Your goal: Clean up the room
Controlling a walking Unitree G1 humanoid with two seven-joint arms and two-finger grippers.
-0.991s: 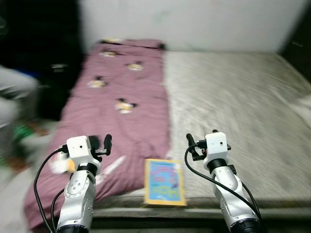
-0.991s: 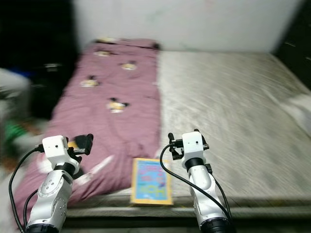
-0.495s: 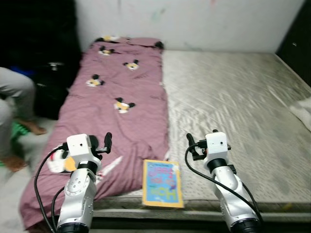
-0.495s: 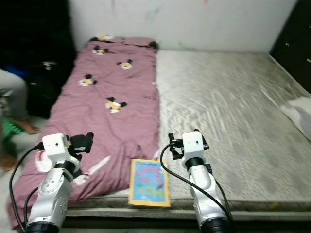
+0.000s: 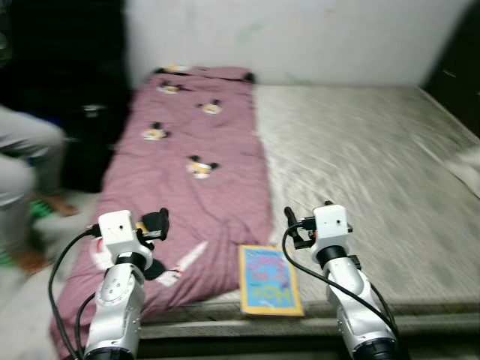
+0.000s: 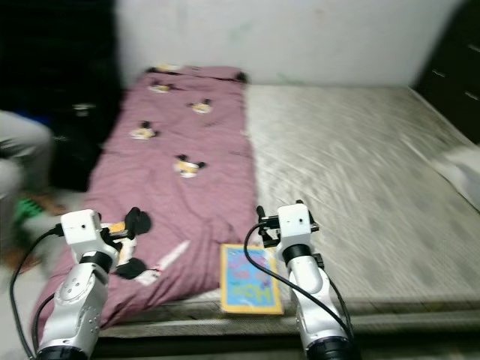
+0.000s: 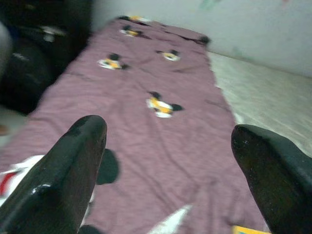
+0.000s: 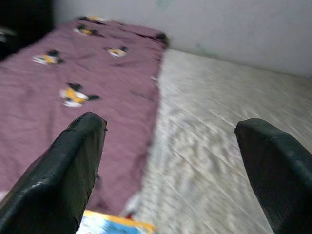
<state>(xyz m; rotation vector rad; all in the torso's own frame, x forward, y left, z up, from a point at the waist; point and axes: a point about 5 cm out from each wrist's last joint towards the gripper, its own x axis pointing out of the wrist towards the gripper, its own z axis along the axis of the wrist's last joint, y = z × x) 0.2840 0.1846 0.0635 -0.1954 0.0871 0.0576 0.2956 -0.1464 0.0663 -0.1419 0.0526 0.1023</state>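
A bright picture book [image 5: 270, 279] with a yellow border lies flat at the front edge of the bed. A purple blanket [image 5: 195, 150] with cartoon prints covers the left strip of the bed, and the bare grey mattress [image 5: 375, 165] is to its right. My left gripper [image 5: 156, 225] hovers open over the blanket's near end, to the left of the book. On the book's right, my right gripper [image 5: 298, 229] is held open above the mattress's front edge. Both wrist views look along the bed between widely parted fingers [image 7: 73, 165], [image 8: 73, 165].
A person in grey trousers [image 5: 26, 150] sits at the left, beside a black bag [image 5: 90, 142]. Dark furniture [image 5: 454, 67] stands at the far right. A white cloth [image 5: 465, 161] lies at the mattress's right edge. A pale wall runs behind the bed.
The whole picture has shifted and blurred, so the camera has moved. The book now shows further right, closer to my right arm. Both grippers keep the same open pose.
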